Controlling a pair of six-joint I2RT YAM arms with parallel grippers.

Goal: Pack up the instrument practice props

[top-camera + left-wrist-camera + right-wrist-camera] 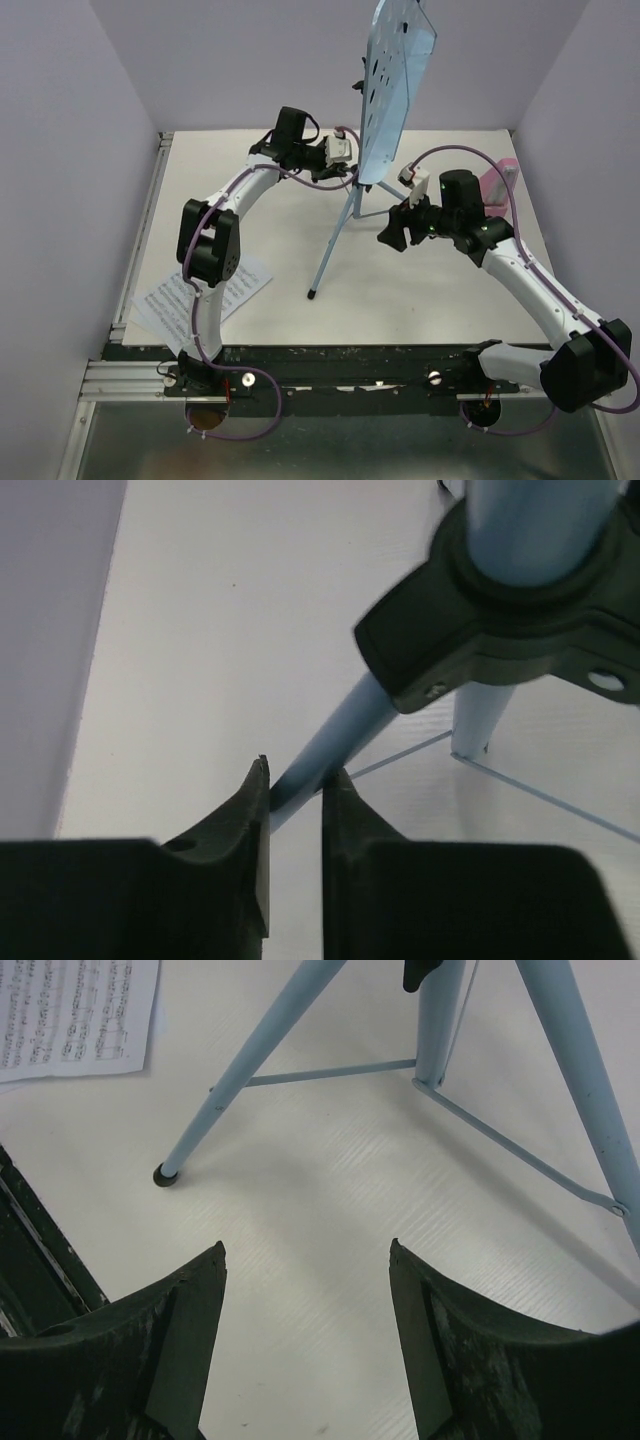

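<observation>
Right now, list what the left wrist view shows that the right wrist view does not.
Left wrist only: the black hub of the music stand where its legs meet, the left tool closed narrowly on one leg, and a lavender wall.

Right wrist only: the sheet-music pages lying flat, a black rubber foot on the table, and the right tool wide open with nothing between its fingers.

Both: the stand's light-blue legs, thin braces and the white table.
</observation>
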